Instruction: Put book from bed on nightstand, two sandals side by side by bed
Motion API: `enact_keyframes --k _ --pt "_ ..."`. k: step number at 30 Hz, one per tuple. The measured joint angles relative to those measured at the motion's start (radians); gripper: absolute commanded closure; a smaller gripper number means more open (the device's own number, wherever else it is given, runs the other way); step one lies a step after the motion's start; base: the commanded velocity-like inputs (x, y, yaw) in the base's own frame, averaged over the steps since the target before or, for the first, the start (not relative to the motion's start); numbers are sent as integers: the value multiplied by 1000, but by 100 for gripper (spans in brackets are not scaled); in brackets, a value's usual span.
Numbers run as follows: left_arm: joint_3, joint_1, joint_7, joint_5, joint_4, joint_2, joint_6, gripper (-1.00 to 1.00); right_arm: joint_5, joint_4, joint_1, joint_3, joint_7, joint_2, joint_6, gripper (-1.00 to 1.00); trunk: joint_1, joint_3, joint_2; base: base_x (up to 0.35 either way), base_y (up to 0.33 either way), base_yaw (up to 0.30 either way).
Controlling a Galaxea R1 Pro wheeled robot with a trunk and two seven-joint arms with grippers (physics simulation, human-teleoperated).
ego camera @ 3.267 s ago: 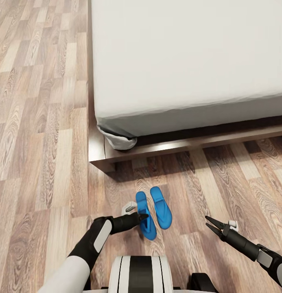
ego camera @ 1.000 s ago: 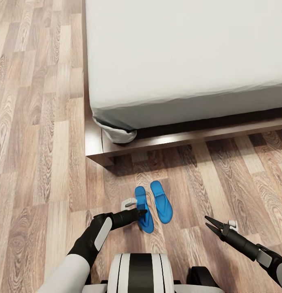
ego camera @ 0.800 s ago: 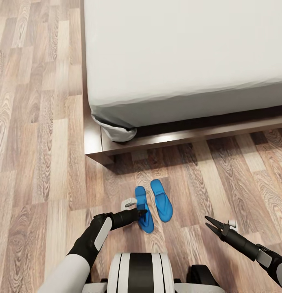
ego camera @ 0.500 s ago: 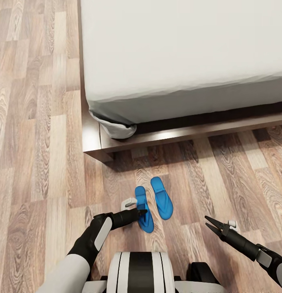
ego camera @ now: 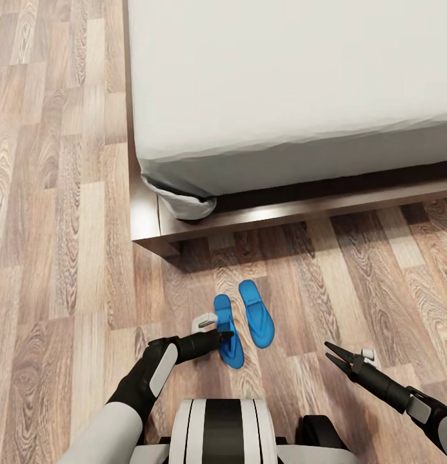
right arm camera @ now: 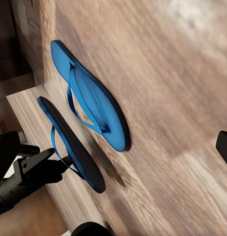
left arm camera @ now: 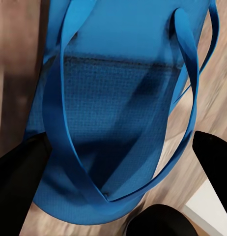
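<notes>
Beside the bed [ego camera: 281, 96], left claw [ego camera: 224, 336] pinches one sandal's [ego camera: 228, 335] strap; right claw [ego camera: 331, 356] spread.

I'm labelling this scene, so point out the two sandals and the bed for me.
Left sandal [ego camera: 228, 332], head view, on its sole by the straps.
Right sandal [ego camera: 257, 314], head view, mid-sole.
Bed [ego camera: 288, 71], head view, on the white sheet on top.
</notes>
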Motion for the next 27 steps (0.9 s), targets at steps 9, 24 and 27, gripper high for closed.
enact_keyframes --k 9,24,27 --pt "-1 -1 -1 1 -14 0 1 100 0 0 0 0 0 0 0 -100 0 0 0 0 0 0" --pt "0 -1 -1 0 -17 0 1 -100 0 0 0 -1 0 0 0 -100 0 0 0 0 0 0" --pt "0 -1 -1 0 -17 0 1 -100 0 0 0 -1 0 0 0 -100 0 0 0 0 0 0"
